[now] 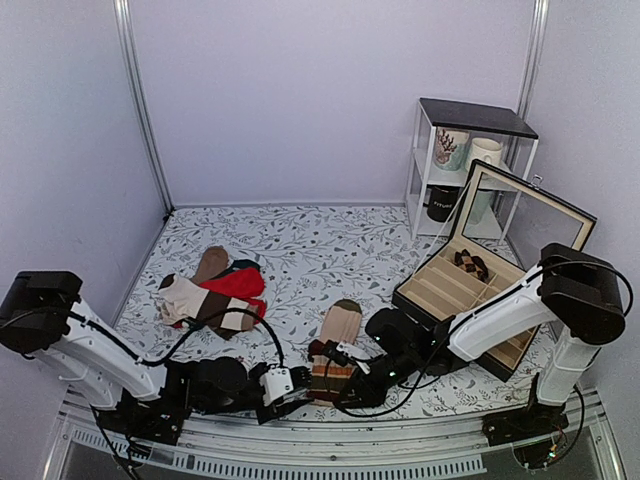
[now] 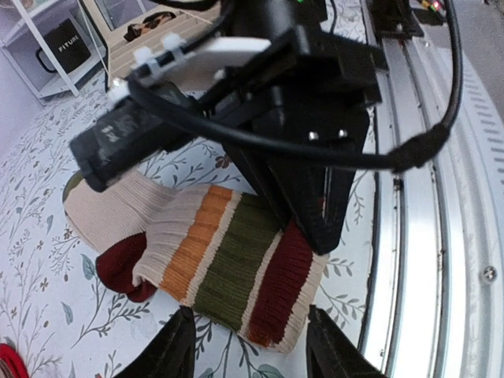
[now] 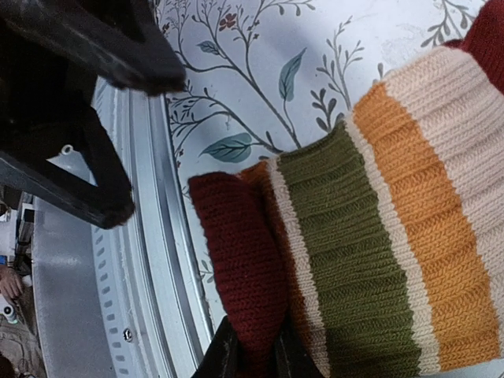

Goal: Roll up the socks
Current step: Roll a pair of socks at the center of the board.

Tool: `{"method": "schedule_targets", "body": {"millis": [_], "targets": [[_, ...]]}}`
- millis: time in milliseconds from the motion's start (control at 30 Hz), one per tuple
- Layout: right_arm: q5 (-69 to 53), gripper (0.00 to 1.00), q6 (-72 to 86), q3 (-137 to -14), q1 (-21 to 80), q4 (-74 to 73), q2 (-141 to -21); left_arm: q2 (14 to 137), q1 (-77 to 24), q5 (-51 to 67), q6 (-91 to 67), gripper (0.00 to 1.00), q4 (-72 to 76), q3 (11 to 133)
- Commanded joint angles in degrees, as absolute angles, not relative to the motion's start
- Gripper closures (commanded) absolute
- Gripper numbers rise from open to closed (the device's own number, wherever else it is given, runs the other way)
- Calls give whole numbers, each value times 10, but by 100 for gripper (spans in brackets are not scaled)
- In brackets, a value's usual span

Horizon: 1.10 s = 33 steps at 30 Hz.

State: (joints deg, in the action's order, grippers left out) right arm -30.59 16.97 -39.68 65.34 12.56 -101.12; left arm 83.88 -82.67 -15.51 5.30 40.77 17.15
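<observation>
The socks (image 1: 338, 330) lie stacked near the table's front edge, tan feet pointing away and striped legs (image 2: 228, 252) toward the rail. My right gripper (image 3: 256, 364) is shut on the dark maroon cuff band (image 3: 240, 268), pinching its folded edge. In the left wrist view that right gripper (image 2: 315, 224) reaches down onto the cuff from above. Just short of the cuff's corner, my left gripper (image 2: 248, 350) stands open with a finger on each side and nothing between them. From above, the left gripper (image 1: 300, 382) and the right gripper (image 1: 343, 383) meet at the striped end.
A heap of other socks (image 1: 215, 295), red and cream-brown, lies at the left. An open black compartment box (image 1: 470, 300) stands at the right, with a white shelf of mugs (image 1: 465, 160) behind it. The metal rail (image 2: 417, 236) runs right beside the cuffs.
</observation>
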Motion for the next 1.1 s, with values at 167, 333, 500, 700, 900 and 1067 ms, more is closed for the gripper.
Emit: {"method": "schedule_targets", "body": {"millis": [167,333,500,700,900,1067], "targets": [[-368,85,201,-390,648,18,-1064,944,-835,-136,91,53,436,219],[-374,85,203,-389,647,16,-1068,960,-833,-129,90,58,439,227],[-375,85,202,-391,647,16,-1069,972,-834,-117,81,74,426,231],[-379,85,203,-392,646,16,-1072,982,-834,-104,67,86,420,230],[-379,83,203,-397,645,18,-1070,985,-834,-81,48,100,410,229],[-356,71,195,-395,645,29,-1033,963,-834,-85,-11,100,359,225]]}}
